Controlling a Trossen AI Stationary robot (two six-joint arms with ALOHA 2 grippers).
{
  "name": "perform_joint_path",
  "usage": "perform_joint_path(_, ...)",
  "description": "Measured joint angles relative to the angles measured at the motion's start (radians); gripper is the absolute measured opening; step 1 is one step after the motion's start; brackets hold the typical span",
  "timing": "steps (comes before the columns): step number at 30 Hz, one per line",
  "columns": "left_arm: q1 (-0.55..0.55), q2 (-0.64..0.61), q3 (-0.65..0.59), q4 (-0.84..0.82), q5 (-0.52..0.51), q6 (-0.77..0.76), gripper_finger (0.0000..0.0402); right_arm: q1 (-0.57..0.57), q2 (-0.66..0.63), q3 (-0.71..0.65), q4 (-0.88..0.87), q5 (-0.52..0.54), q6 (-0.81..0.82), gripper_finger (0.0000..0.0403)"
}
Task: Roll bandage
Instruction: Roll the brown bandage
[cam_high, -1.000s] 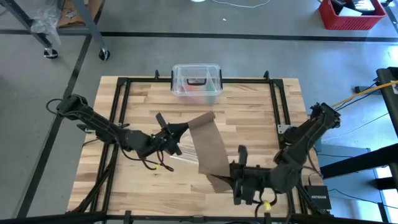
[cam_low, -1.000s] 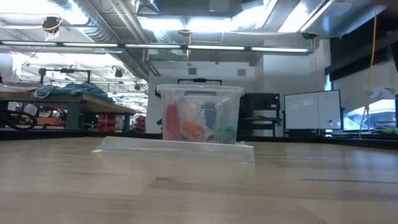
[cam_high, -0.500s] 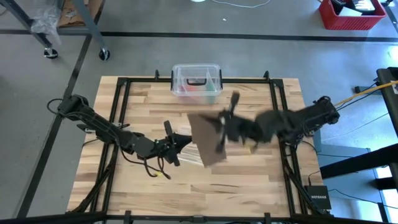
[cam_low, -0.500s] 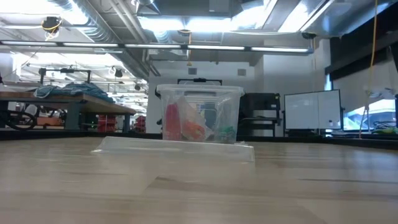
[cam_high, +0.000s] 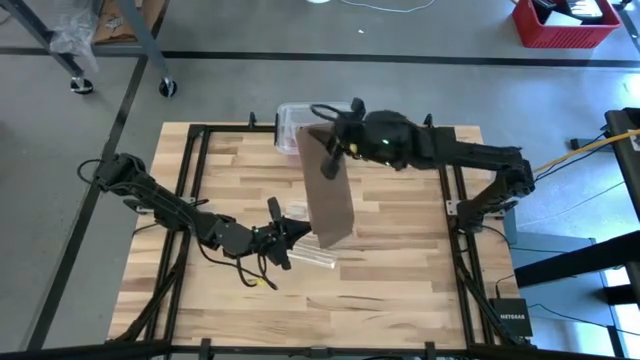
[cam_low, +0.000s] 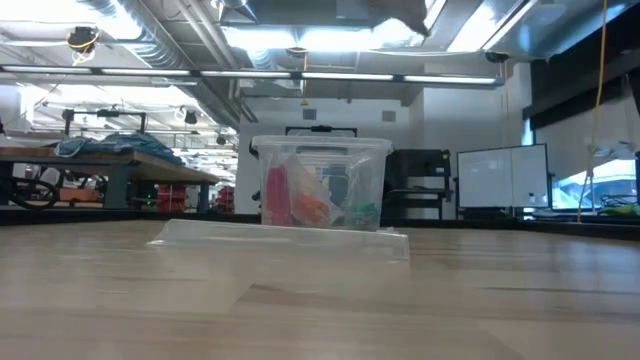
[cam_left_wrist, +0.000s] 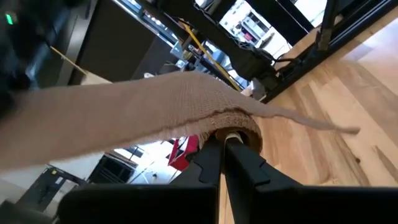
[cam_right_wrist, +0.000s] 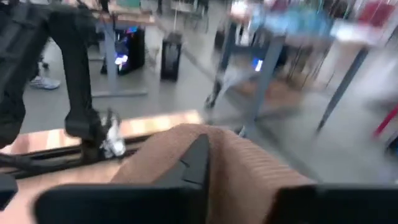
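Brown fabric up in the air: the bandage (cam_high: 330, 195) hangs as a long strip over the middle of the wooden table (cam_high: 400, 270). Up top, the right gripper (cam_high: 332, 150) pinches its far end, raised over the clear plastic box (cam_high: 290, 118) at the table's far edge. Down low, the left gripper (cam_high: 288, 232) clamps narrow on the rolled near end, and the left wrist view shows fingers (cam_left_wrist: 208, 162) squeezed against that small roll.
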Motion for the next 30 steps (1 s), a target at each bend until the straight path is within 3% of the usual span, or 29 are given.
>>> perform_joint_path(6,0.019,0.000,0.000,-0.024,0.001,-0.087,0.0000,-0.104,0.128,-0.001,-0.169,-0.103,0.216,0.0177)
perform_joint_path(11,0.025,0.000,0.000,-0.095,0.003,-0.187,0.0000,-0.128,0.201,-0.001,-0.269,-0.248,0.259,0.0232)
perform_joint_path(17,0.051,0.000,0.000,-0.164,0.003,-0.281,0.0000,-0.126,0.203,0.000,-0.302,-0.385,0.302,0.0252)
perform_joint_path(30,0.056,0.000,0.000,-0.250,0.004,-0.374,0.0000,-0.114,0.207,0.012,-0.361,-0.515,0.338,0.0253)
